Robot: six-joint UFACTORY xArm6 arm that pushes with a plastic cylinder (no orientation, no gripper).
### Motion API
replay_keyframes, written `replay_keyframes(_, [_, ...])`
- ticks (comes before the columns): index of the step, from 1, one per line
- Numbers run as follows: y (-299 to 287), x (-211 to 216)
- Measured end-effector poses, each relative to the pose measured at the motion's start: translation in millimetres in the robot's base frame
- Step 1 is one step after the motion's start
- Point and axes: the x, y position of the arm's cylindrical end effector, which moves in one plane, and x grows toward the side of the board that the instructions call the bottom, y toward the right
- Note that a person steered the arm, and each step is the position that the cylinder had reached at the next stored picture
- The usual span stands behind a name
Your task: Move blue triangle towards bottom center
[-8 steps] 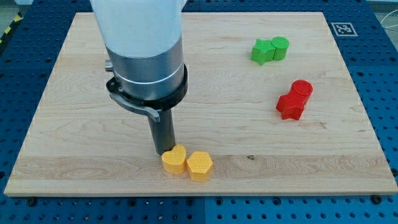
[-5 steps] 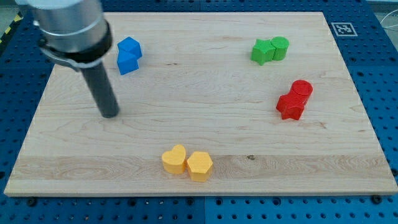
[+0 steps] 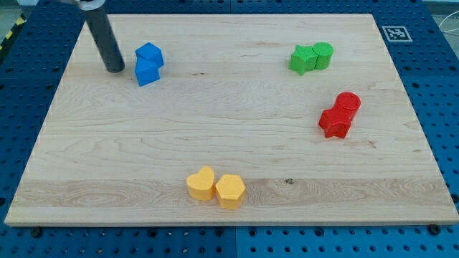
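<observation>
Two blue blocks touch at the board's upper left. The nearer one [image 3: 146,72] looks like the blue triangle; the one behind it [image 3: 150,53] has more sides. My tip [image 3: 114,69] rests on the board just left of the blue pair, a small gap away from the nearer block. The dark rod rises from it up and to the left, out of the view's top.
Two yellow blocks [image 3: 216,187] sit side by side at bottom center. Two green blocks [image 3: 311,57] lie at the upper right. Two red blocks [image 3: 339,115] lie at the right. The wooden board [image 3: 237,122] sits on a blue pegboard table.
My tip has moved from beside the yellow blocks at bottom center up and left to just left of the blue pair. No block has moved.
</observation>
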Motion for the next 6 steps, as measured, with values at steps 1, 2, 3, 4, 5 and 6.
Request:
replay_keyframes(1, [43, 0])
replay_keyframes(2, [77, 1])
replay_keyframes(3, [81, 21])
replay_keyframes(4, [74, 53])
replay_keyframes(5, [72, 75])
replay_keyframes(6, [72, 98])
